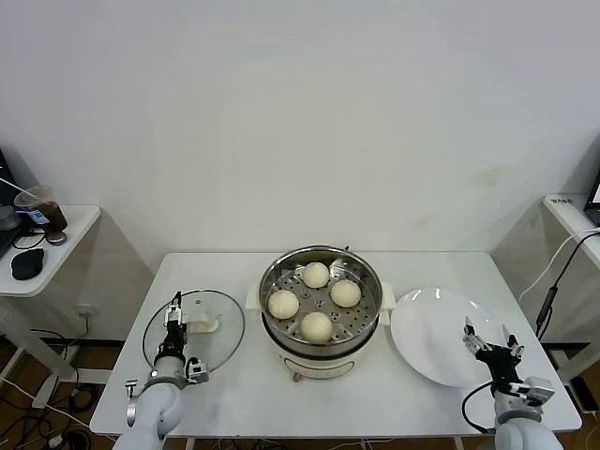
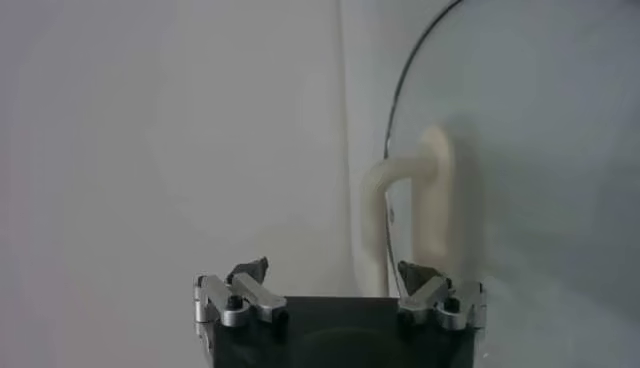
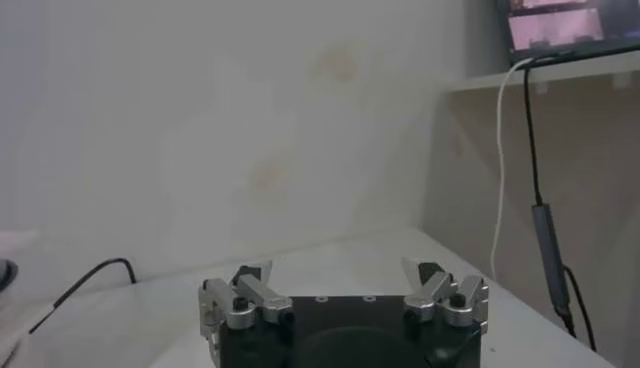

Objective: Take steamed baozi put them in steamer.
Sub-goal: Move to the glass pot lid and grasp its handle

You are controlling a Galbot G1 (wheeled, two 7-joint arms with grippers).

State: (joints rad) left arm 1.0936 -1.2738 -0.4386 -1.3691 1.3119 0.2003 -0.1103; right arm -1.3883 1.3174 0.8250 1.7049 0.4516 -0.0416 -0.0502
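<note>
Four steamed baozi sit in the steamer — between open, empty left hand and right hand.

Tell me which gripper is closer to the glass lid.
Left. The left gripper hangs open over the glass lid, close to its white handle. The right gripper is open by the plate, beyond the steamer.

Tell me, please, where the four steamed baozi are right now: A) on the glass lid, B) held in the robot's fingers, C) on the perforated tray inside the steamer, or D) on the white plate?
C: all four baozi sit on the tray inside the steamer, while the white plate beside it holds none.
</note>
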